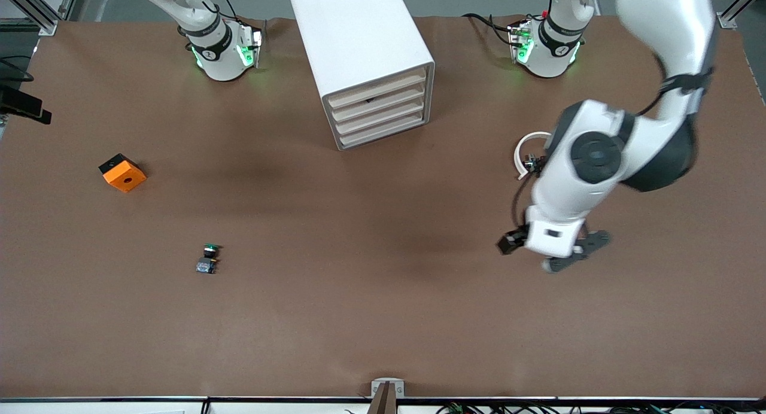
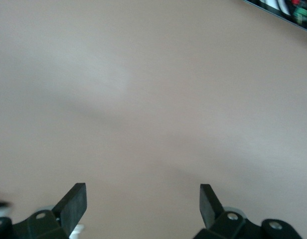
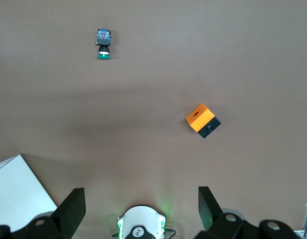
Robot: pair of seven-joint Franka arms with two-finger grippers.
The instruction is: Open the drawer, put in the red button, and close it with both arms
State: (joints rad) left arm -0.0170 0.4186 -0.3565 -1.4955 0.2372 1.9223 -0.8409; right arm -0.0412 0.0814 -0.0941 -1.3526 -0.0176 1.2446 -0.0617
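The red button shows in no view. A white drawer cabinet (image 1: pixel 365 55) stands at the table's middle near the bases, its several drawer fronts (image 1: pixel 380 112) shut. My left gripper (image 1: pixel 577 251) hangs open over bare brown table toward the left arm's end, nearer the front camera than the cabinet. In the left wrist view the left gripper (image 2: pixel 143 195) has only table between its fingers. My right gripper (image 3: pixel 142 196) is open and empty, high off to the side of the right arm's own base (image 3: pixel 141 229), and is at the left edge of the front view.
A green-capped button (image 1: pixel 207 258) (image 3: pixel 103 44) lies on its side toward the right arm's end. An orange-and-black box (image 1: pixel 122 173) (image 3: pixel 202 119) sits farther from the front camera than it. The cabinet's corner (image 3: pixel 14 191) shows in the right wrist view.
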